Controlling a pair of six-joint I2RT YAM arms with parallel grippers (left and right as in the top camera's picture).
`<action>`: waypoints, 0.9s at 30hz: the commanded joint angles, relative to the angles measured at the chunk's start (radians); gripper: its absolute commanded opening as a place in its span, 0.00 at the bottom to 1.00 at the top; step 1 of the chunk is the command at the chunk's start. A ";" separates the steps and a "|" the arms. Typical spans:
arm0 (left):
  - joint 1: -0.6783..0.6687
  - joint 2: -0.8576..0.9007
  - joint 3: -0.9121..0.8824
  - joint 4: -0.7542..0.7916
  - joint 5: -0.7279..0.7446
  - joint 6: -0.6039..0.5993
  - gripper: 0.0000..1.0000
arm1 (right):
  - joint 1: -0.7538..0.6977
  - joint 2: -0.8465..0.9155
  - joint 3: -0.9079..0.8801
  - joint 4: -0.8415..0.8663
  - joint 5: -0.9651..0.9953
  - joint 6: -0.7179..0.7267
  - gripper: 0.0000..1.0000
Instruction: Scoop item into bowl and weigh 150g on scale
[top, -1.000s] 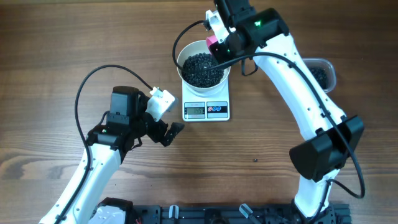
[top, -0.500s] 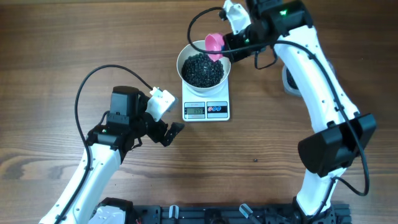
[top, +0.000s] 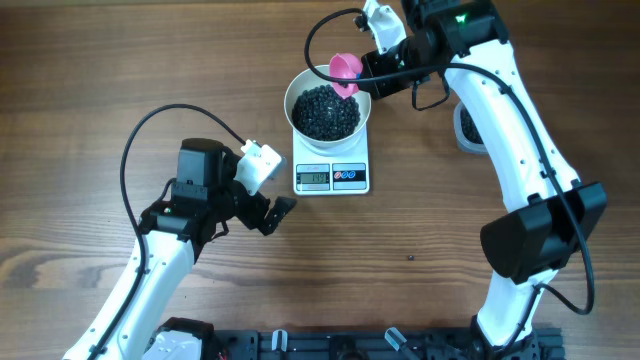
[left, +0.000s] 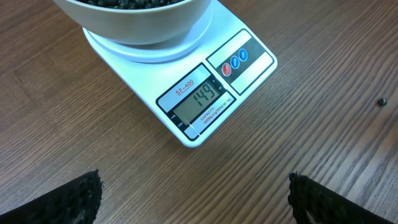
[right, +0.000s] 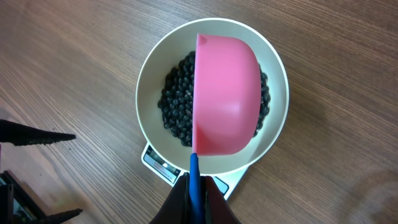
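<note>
the step in hand reads as the last top-up of the weighing. the right claw (right: 194, 186) is clamped on the thin blue handle of a pink plastic scoop (right: 227, 93), whose rounded back faces the wrist camera, so whether any load is left inside cannot be told. directly beneath that claw the small round black beans (right: 174, 106) lie heaped in the deep white bowl (right: 146, 81). the bowl sits on the flat white kitchen scale (left: 242, 59), just ahead of the left claw (left: 196, 205), which hangs low over the wooden desk (left: 323, 143) with its jaws spread wide and nothing between them. the display seems to read 149, so the next move calls for only a bean or two, tipped gently, lest it overshoot.
</note>
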 joint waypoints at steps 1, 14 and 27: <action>0.002 0.001 -0.006 0.000 0.015 -0.006 1.00 | -0.001 -0.020 0.005 -0.001 -0.027 -0.017 0.04; 0.002 0.001 -0.006 0.000 0.015 -0.006 1.00 | 0.056 -0.020 0.005 -0.027 0.201 -0.017 0.04; 0.002 0.001 -0.006 0.000 0.015 -0.006 1.00 | 0.161 -0.020 0.005 -0.026 0.401 -0.018 0.04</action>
